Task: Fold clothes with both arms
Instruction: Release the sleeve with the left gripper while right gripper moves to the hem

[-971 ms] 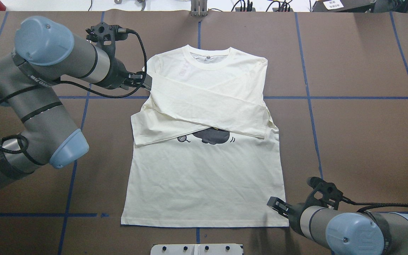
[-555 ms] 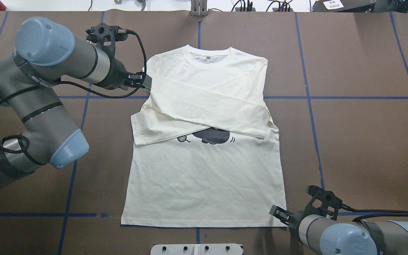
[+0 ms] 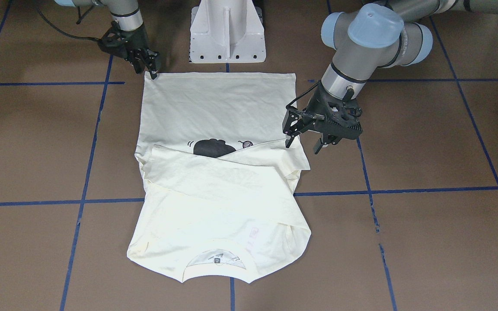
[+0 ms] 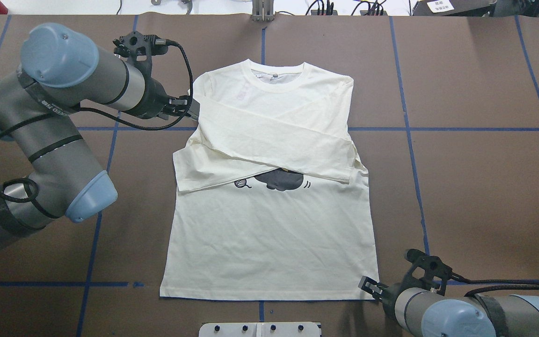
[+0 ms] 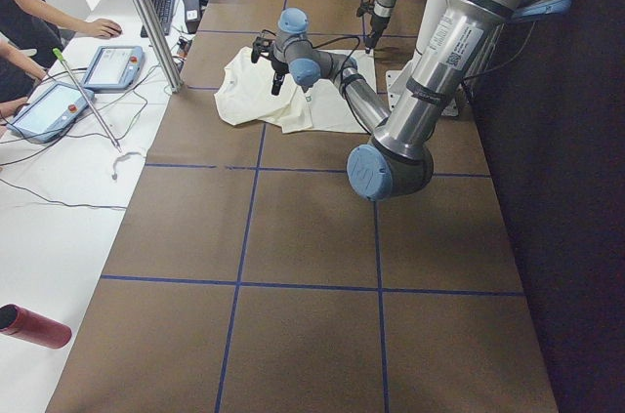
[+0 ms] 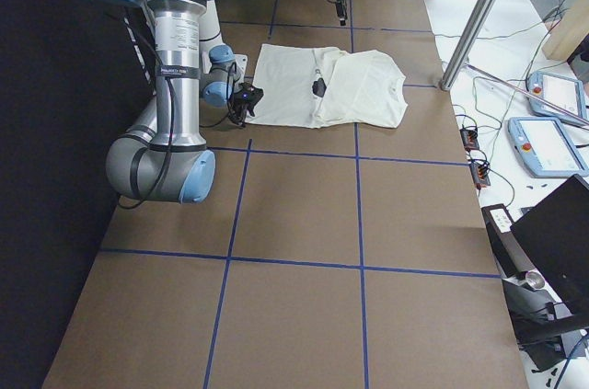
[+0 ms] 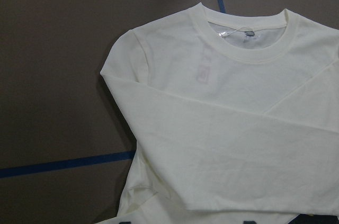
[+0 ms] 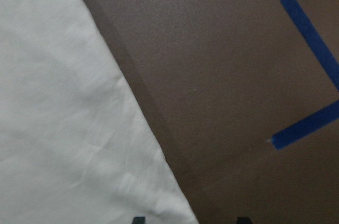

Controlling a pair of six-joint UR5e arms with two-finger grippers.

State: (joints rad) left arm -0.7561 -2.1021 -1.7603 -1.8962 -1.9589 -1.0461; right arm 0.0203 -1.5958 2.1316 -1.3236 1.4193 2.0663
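Shirt: my cream T-shirt (image 4: 269,243) lies flat on the brown table (image 4: 484,187), print side up. The collar (image 4: 276,80) is on the far side from my base and the hem is nearest me.
Sleeves: both are folded across the chest, one over the other, so only the lower bit of the cat print (image 4: 281,180) peeks out.
Left pincer: my left gripper (image 3: 302,147) has its fingers apart with nothing in them. It sits just beside the shirt's edge on my left, up by the shoulder where the sleeve fold begins. One tip looks right at the cloth, but it's well above it, not touching.
Right pincer: my right gripper (image 4: 367,285) is down low at the hem corner on my right, fingers spread. On my wrist cam that corner pokes in between the two tips, not clamped.
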